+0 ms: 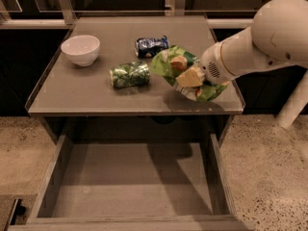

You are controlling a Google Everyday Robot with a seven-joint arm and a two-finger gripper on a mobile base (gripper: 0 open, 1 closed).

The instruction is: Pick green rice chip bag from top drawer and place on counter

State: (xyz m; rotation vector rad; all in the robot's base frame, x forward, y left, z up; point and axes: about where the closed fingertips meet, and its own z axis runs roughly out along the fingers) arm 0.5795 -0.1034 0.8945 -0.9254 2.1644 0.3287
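The green rice chip bag is crumpled light green and hangs in the air over the right part of the counter. My gripper holds it, with tan fingers pressed on the bag's right side. The white arm reaches in from the upper right. The bag casts a shadow on the counter below it. The top drawer stands pulled open below the counter, and its grey bottom holds nothing.
A white bowl stands at the counter's back left. A dark green crushed can lies in the middle and a blue can lies behind it. Speckled floor lies on both sides of the drawer.
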